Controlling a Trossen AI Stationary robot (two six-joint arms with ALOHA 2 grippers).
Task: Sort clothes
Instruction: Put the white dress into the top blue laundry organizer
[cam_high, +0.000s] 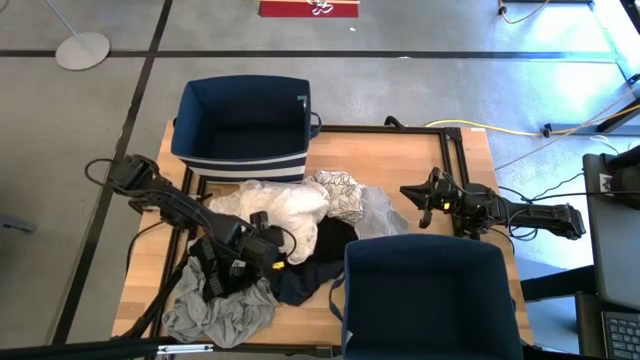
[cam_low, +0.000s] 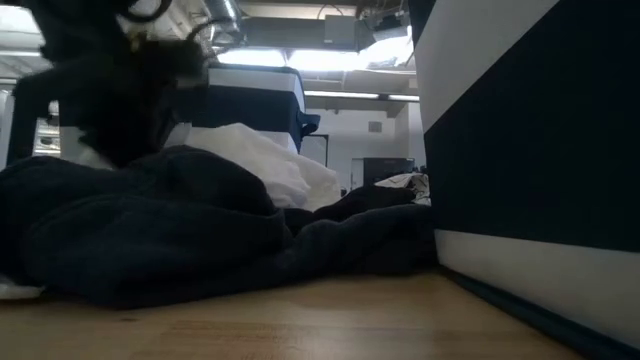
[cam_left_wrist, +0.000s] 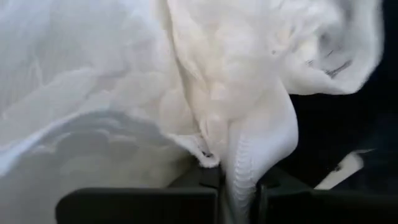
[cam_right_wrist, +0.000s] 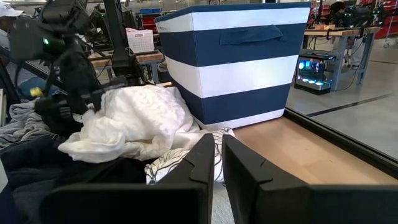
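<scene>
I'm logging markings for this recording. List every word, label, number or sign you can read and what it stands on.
None can be read.
Red sign on the floor: white marks, too small.
White card behind the white garment: a printed grid, too blurred.
Both striped bins: no print seen.

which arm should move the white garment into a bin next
Left. The left gripper is already shut on a fold of the white garment, at the pile. The right gripper sits apart from the clothes, holding nothing.
</scene>
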